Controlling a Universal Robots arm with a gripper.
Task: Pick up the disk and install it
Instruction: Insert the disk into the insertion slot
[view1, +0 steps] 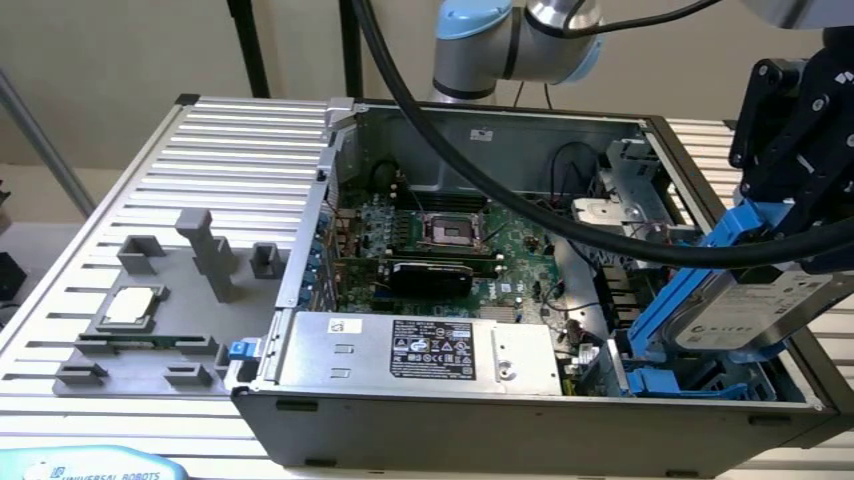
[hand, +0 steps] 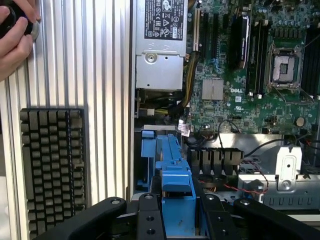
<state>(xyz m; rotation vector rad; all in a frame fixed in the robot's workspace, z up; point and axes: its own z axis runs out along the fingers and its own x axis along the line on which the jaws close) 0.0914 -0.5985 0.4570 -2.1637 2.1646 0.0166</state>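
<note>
The gripper (view1: 790, 215), clamped on the disk (view1: 747, 310) by its blue rails, holds it tilted over the drive cage (view1: 667, 380) at the case's (view1: 534, 425) four o'clock corner; this looks like the insertion step, which calls for squaring the rails to the cage.

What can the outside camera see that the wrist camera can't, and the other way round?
Exterior view: the arm, the white label on the disk, and a chip on a grey fixture.
Wrist view: a keyboard and a person's hand.
Both: the open computer with its motherboard and power supply, and the gripper holding the disk by its blue carrier.
</note>
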